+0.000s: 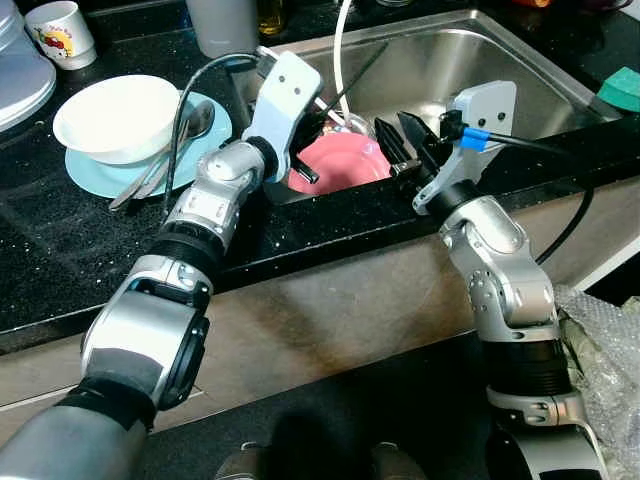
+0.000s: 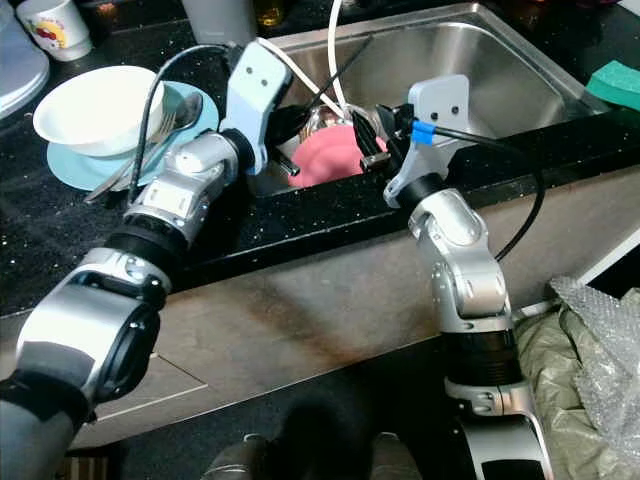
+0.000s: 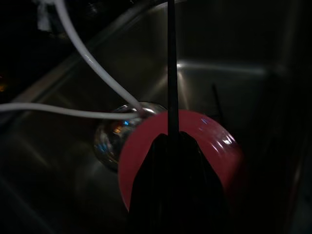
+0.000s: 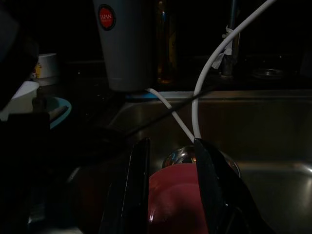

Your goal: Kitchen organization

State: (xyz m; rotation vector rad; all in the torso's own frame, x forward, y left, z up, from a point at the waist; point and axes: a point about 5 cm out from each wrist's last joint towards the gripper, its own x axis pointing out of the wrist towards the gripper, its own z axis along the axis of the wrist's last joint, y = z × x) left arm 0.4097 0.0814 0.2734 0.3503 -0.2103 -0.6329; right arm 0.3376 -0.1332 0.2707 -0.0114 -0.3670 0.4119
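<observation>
A pink plate (image 1: pixel 340 160) sits in the steel sink (image 1: pixel 520 75). The left gripper (image 3: pixel 170 161) reaches down over the plate with its fingers pressed together, holding a thin black stick. The right gripper (image 4: pixel 170 185) hangs just above the plate's near side, fingers apart, with the plate seen between them.

black counter (image 1: pixel 60 240) bears blue plate (image 1: pixel 90 172), mug (image 1: pixel 62 33).
</observation>
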